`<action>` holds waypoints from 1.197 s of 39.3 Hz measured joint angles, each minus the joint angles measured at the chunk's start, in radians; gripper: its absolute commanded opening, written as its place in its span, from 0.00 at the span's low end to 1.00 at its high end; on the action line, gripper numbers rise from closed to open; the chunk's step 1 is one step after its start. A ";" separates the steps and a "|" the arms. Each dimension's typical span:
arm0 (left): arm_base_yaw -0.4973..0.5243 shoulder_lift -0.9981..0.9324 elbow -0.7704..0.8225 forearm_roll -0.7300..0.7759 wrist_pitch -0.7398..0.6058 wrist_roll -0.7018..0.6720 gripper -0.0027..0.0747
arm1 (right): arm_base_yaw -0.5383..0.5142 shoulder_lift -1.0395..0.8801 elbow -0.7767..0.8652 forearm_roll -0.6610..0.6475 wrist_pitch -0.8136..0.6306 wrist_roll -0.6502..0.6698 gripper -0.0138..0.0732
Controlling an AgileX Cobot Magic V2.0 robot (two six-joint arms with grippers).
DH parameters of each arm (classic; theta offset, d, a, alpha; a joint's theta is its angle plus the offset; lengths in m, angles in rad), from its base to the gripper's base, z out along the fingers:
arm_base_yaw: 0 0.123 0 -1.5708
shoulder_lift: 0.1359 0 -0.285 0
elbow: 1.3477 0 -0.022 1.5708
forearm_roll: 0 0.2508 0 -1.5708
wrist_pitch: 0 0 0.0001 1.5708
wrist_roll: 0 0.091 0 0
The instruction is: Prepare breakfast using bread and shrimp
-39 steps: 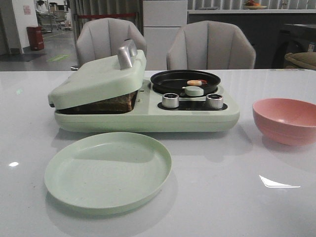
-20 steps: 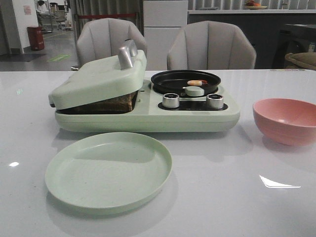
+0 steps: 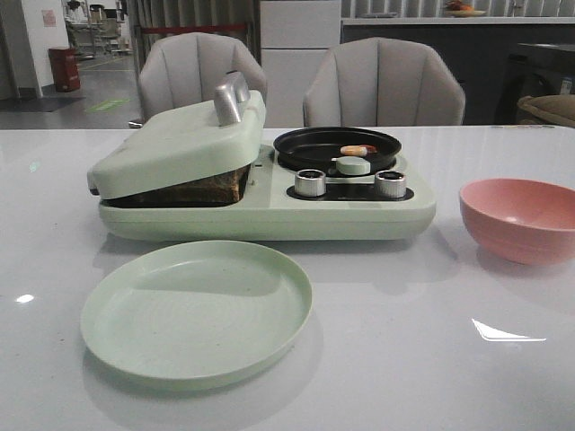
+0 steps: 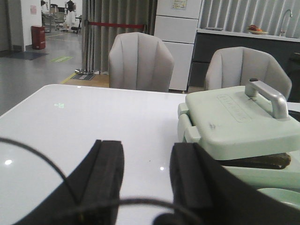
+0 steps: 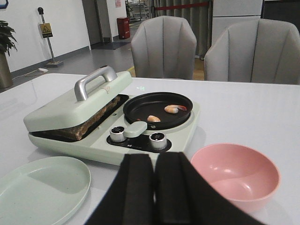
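Bread [image 3: 211, 189] pressed under lid [image 3: 180, 144]; shrimp [image 5: 175, 108] in pan [image 5: 158, 110]. Nothing on the table moved since earlier. Left jaws apart, right jaws together.

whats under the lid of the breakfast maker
Dark-crusted bread shows in the gap under the tilted lid, propping it ajar. How many slices, or anything deeper inside, is covered.

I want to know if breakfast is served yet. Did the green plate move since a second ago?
No. The green plate sits in the same spot in front of the breakfast maker, and the pink bowl beside it has not shifted either.
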 measured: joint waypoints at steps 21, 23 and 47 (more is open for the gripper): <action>-0.056 -0.023 0.021 0.007 -0.041 0.000 0.44 | 0.000 0.000 0.000 0.000 -0.002 0.000 0.34; -0.063 -0.023 0.021 0.007 -0.041 0.000 0.44 | 0.000 0.000 0.000 0.000 -0.002 0.000 0.34; -0.068 -0.023 0.021 0.007 -0.041 0.000 0.44 | 0.000 0.000 0.000 0.000 -0.002 0.000 0.34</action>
